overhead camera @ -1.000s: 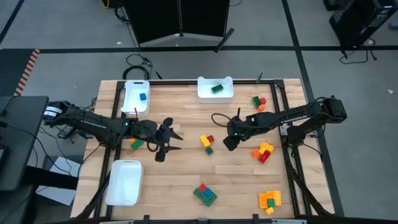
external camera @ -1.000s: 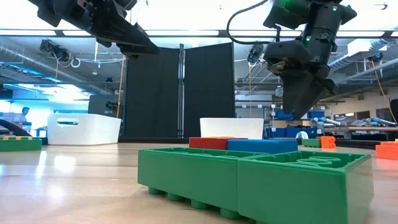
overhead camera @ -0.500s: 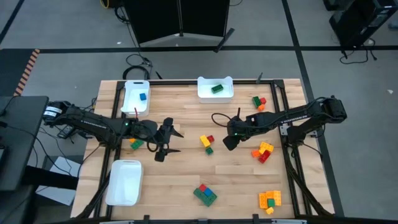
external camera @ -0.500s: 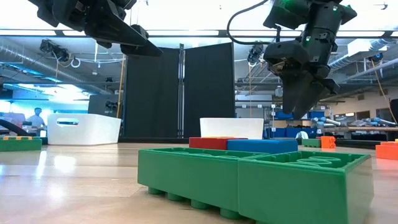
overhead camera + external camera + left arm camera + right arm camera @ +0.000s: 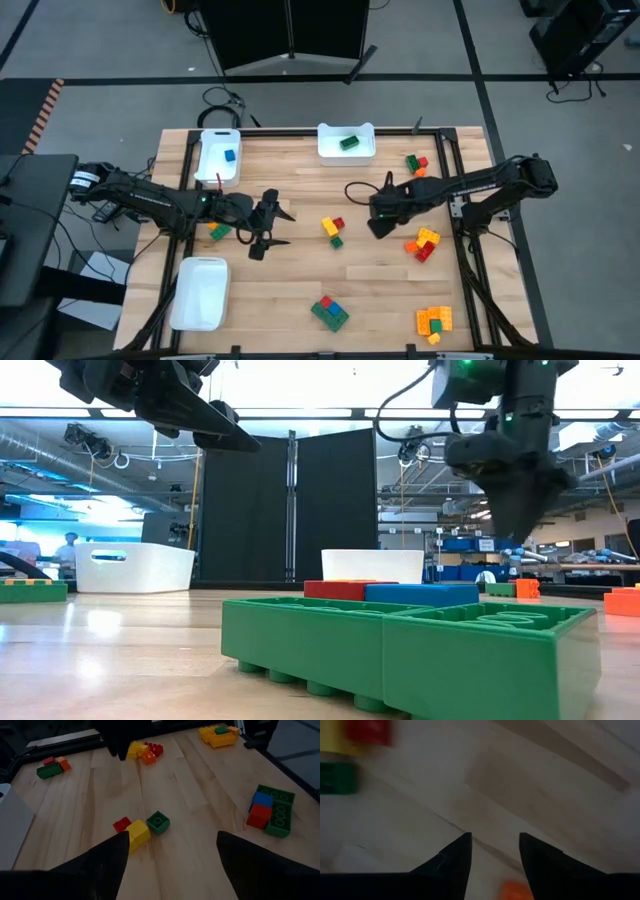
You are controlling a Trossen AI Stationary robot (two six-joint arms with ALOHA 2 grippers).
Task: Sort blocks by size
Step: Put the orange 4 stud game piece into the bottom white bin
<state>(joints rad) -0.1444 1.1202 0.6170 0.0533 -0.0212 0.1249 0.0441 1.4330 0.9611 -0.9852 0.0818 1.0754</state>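
Observation:
The blocks lie in loose clusters on the wooden table. A red, yellow and green cluster (image 5: 332, 228) sits mid-table, and it shows in the left wrist view as a red, yellow and green cluster (image 5: 140, 827). My left gripper (image 5: 268, 228) hovers open, left of that cluster and above the table, pointing toward it with nothing between its fingers. My right gripper (image 5: 379, 224) hangs open to the right of the cluster, pointing down at bare wood (image 5: 495, 845). An orange, yellow and red cluster (image 5: 422, 245) lies just right of it.
White trays: the far-left tray (image 5: 218, 158) holds a blue block, the far-middle tray (image 5: 346, 142) a green one, and a third tray (image 5: 200, 292) stands near left. More clusters lie near the front (image 5: 328, 312), front right (image 5: 434, 320), far right (image 5: 415, 163) and under the left arm (image 5: 217, 231).
My left gripper has opened wider while staying in place. My right gripper has tipped over so that it points more steeply down at the table. No block has moved.

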